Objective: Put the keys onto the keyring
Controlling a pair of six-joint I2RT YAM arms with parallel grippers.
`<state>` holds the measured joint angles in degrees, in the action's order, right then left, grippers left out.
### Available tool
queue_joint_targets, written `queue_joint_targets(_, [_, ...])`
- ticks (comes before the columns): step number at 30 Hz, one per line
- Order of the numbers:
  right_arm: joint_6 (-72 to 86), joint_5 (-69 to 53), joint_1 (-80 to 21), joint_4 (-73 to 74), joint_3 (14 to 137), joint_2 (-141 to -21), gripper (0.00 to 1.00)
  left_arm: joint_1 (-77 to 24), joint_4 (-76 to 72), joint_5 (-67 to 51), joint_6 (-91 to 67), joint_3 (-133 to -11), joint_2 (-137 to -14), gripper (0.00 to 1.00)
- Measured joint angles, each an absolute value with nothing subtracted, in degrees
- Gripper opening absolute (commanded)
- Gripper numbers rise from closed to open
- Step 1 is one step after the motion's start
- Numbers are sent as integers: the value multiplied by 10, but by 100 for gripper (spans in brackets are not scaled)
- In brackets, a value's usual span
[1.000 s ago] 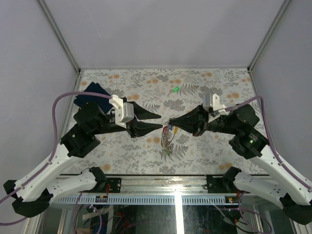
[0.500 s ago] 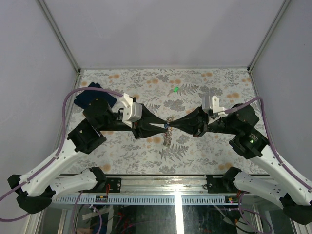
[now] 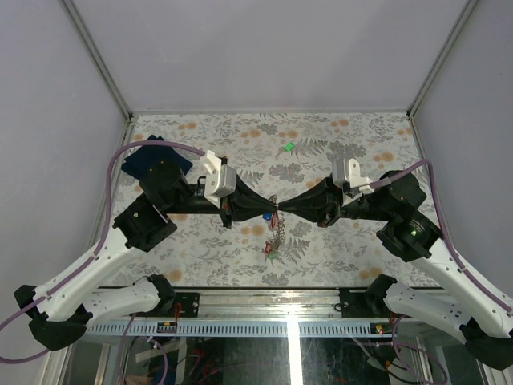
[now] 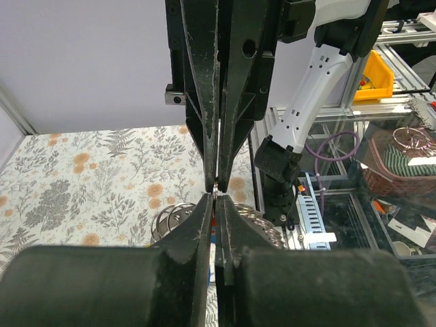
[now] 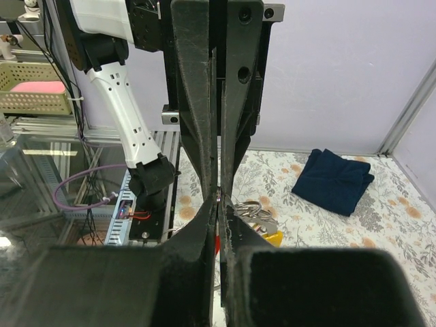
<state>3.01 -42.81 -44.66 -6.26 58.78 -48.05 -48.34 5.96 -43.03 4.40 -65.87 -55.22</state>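
Around the keyring point(image 3: 277, 218) most of the detail is lost. From above, the ring itself is covered by the two black fingertips that meet over it, and only its thin chain point(image 3: 278, 229) shows, hanging down from that meeting point. Below the keyring a small bunch of keys point(image 3: 272, 245) dangles at the chain's end. Their tags are too small to sort, though red, blue and green specks can be made out.

The left gripper point(image 3: 271, 210) reaches the keyring from the left and the right gripper point(image 3: 284, 208) from the right, tip against tip. Both wrist views show each pair of fingers pressed together with only a hairline slit, nipping a tiny glint of metal where they touch. How much of the ring sits inside either pinch cannot be told.

Just behind the keyring's pinch point, the right wrist view shows silvery loops point(image 5: 251, 208) with a yellow tag point(image 5: 273, 238) and a red sliver, partly cut off by the fingers. The left wrist view shows metal coils either side of its fingers, with bits of red, blue and yellow.

Well beyond the keyring, a single green key point(image 3: 288, 147) lies alone on the flowered table point(image 3: 361, 136). Far left of the keyring sits a folded dark blue cloth point(image 3: 151, 157), half hidden by the left arm.
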Motion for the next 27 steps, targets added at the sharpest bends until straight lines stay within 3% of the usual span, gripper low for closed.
queue_joint_targets(2, [30,-431,-447,-63,588,-481,2,-483,60,-429,43,-659,-553,0])
queue_joint_targets(6, [29,-431,-447,-63,588,-480,21,-483,60,-426,43,-659,-553,0])
queue_joint_targets(9, [28,-427,-447,-67,588,-476,29,-483,62,-425,43,-659,-553,0])
queue_joint_targets(27, [33,-385,-447,-15,565,-412,38,-483,74,-426,54,-660,-545,0])
